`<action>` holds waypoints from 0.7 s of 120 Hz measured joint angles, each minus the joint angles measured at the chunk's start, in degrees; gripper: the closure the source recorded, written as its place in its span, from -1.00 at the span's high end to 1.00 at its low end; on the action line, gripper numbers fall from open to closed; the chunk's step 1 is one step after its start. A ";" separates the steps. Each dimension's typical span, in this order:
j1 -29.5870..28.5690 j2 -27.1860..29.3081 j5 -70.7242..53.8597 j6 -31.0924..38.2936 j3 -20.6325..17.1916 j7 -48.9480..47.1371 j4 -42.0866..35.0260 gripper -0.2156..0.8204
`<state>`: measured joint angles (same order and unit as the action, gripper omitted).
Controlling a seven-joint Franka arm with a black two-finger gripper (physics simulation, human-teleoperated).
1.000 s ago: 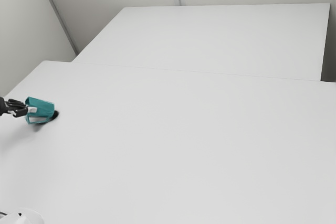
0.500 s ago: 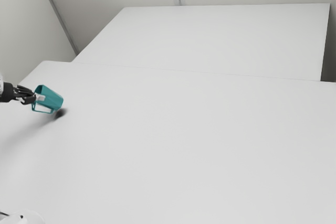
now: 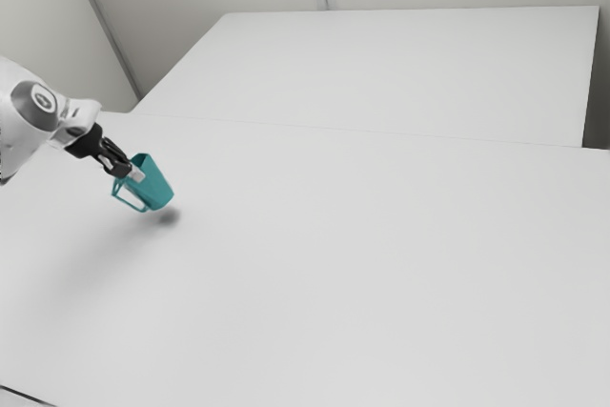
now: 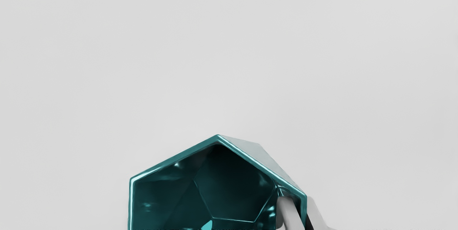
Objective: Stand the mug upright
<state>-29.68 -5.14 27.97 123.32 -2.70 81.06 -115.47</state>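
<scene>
At the exterior view's left, my gripper (image 3: 136,174) is shut on the wall of the teal mug (image 3: 154,184), near its rim. The mug hangs tilted just above the table, its mouth leaning back toward the hand and its base pointing down and away, over a small dark shadow. Its handle points to the exterior view's left. In the wrist view the angular mouth of the mug (image 4: 229,180) faces the camera; my gripper (image 4: 303,210) has one fingertip inside the mug and the other outside, with the wall between them.
The white table (image 3: 343,264) stretches from beneath the mug across to the exterior view's right. Behind it stands a second white surface (image 3: 400,69), with pale walls beyond.
The arm has come further into the exterior view, carrying the mug toward that view's right. The mug has lifted off the table and turned, with its base now pointing more downward.
</scene>
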 joint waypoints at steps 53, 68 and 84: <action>26.69 0.64 -16.00 -4.61 12.86 -29.15 0.05 -0.93; 29.19 -0.82 -17.87 -4.77 12.94 -35.86 0.34 -0.93; 30.20 -1.89 -19.68 -5.09 12.90 -42.13 1.69 -0.93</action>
<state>0.51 -7.03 8.29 118.23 10.21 38.93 -113.78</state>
